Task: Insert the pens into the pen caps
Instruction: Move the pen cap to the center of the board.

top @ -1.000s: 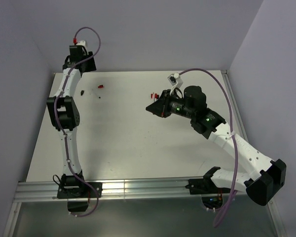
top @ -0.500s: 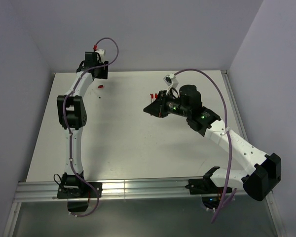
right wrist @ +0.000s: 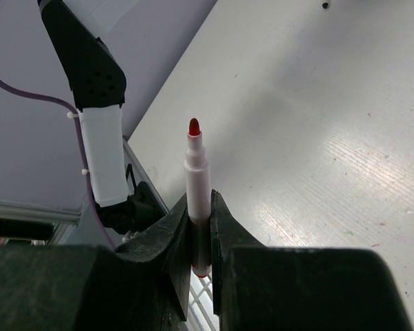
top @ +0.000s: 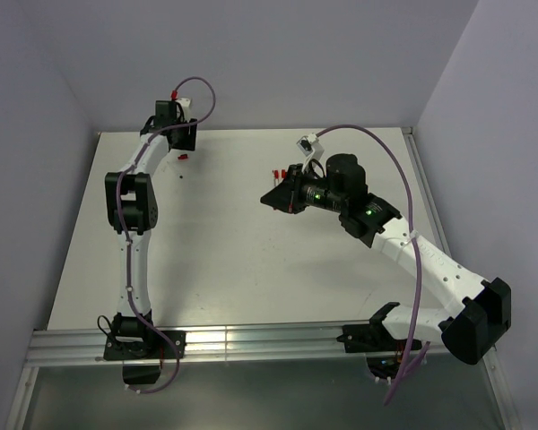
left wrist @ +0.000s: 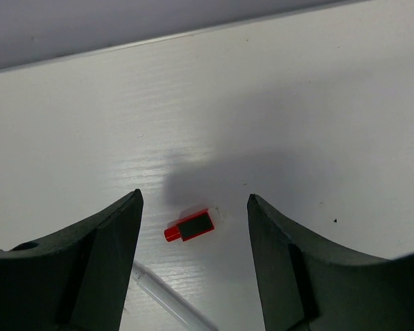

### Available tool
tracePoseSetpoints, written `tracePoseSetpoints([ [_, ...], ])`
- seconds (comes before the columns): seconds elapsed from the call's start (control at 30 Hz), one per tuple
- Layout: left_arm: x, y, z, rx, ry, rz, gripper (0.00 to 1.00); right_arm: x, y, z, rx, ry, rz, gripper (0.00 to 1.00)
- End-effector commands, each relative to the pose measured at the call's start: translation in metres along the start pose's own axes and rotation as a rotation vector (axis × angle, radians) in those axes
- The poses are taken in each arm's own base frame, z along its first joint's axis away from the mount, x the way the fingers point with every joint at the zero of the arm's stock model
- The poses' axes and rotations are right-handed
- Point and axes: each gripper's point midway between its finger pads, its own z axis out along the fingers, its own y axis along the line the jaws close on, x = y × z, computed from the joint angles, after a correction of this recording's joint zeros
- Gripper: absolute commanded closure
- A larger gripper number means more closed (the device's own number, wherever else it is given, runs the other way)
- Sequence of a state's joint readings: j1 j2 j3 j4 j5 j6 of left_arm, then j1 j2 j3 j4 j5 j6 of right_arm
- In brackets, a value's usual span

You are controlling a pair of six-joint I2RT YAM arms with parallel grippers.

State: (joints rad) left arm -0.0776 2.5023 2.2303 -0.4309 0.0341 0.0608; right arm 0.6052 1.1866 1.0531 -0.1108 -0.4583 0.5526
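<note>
The left hand (left wrist: 193,198) has been swung above the short red plastic pen cap (left wrist: 190,226) on the tabletop (left wrist: 331,103), its jaws wide and empty. Right of that cap, a thin white red-tipped pen (right wrist: 196,165) is pinched in the right hand (right wrist: 199,207), awaiting capping.

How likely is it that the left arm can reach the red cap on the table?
Probably yes: the left gripper hangs open directly above the red cap, with bare table around it; only a pen lies nearby, not in the way.
</note>
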Motion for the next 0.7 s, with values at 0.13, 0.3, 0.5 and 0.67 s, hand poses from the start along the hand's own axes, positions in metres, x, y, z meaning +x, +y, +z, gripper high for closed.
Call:
tracePoseSetpoints([
  [0.13, 0.007, -0.008, 0.006, 0.051, 0.007, 0.007, 0.33, -0.011, 0.008, -0.002, -0.036, -0.041, -0.028, 1.0],
  [0.3, 0.014, -0.008, 0.008, 0.056, 0.022, 0.007, 0.33, -0.012, 0.008, -0.002, -0.036, -0.044, -0.031, 1.0],
  [0.5, 0.02, -0.006, 0.008, 0.067, 0.036, -0.011, 0.32, -0.011, 0.008, -0.002, -0.038, -0.041, -0.029, 1.0],
  [0.67, 0.026, -0.003, 0.009, 0.068, 0.048, -0.019, 0.33, -0.011, 0.008, -0.003, -0.036, -0.041, -0.028, 1.0],
])
